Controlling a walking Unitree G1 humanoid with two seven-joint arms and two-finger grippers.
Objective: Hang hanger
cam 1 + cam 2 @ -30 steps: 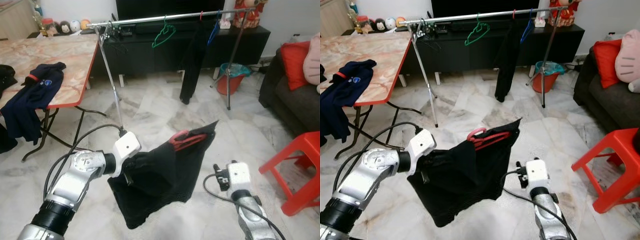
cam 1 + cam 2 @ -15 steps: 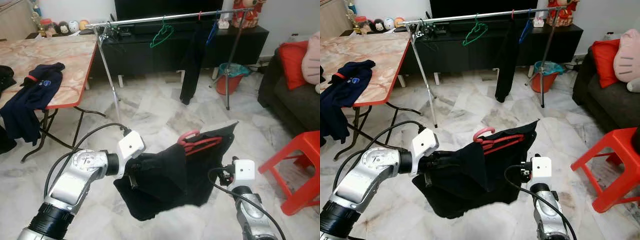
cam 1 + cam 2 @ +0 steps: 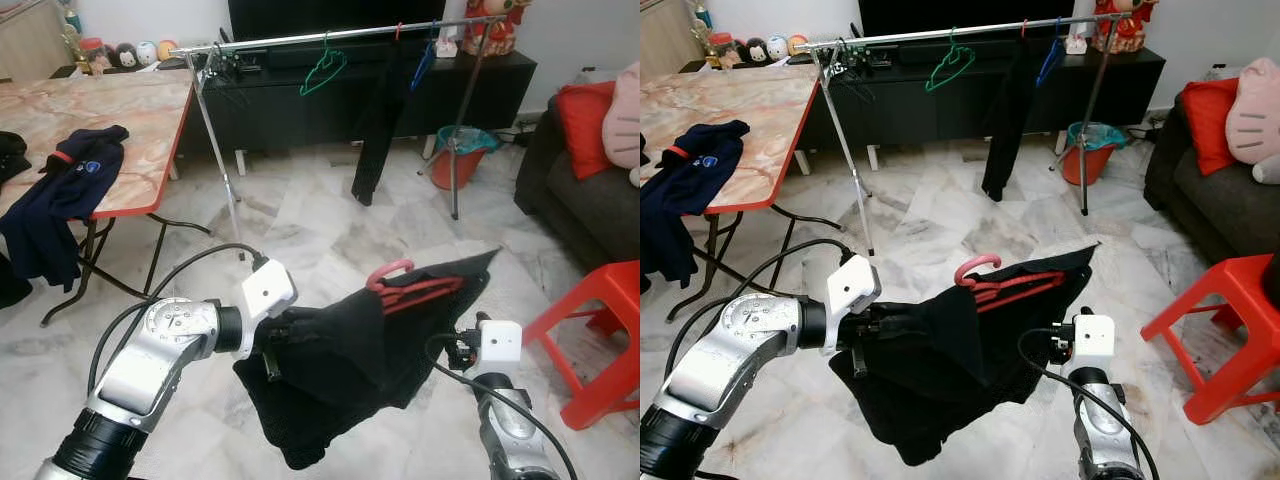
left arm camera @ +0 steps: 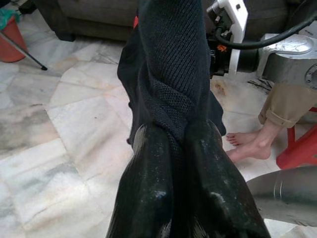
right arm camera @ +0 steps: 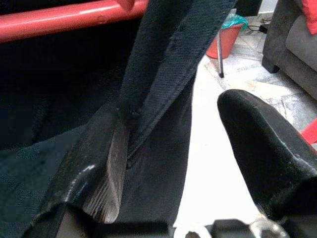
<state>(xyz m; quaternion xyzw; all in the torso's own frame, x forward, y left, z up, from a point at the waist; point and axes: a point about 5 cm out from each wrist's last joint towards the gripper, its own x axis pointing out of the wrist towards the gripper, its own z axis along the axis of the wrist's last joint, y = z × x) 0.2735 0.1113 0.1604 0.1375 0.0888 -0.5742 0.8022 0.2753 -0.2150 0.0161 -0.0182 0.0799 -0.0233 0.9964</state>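
A black garment (image 3: 350,355) on a red hanger (image 3: 415,288) is held up between my arms, low over the floor, with the hanger's hook (image 3: 388,270) pointing up. My left gripper (image 4: 171,131) is shut on a bunched fold of the garment at its left side. My right gripper (image 5: 178,109) is open at the garment's right edge: one finger (image 5: 106,148) lies against the cloth and the red hanger bar (image 5: 74,17) is just beyond. The silver clothes rail (image 3: 320,38) stands further ahead with a green hanger (image 3: 325,70) and a hanging black garment (image 3: 375,130).
A marble-topped table (image 3: 110,110) with a navy garment (image 3: 60,195) draped over its edge stands on the left. A red stool (image 3: 600,320) and a dark sofa (image 3: 585,195) are on the right. A bucket (image 3: 468,150) sits by the rail's leg. A person's bare foot (image 4: 247,146) is near.
The garment and hanger have risen and shifted right, spreading wider between my arms. My left arm moved up and right with them.
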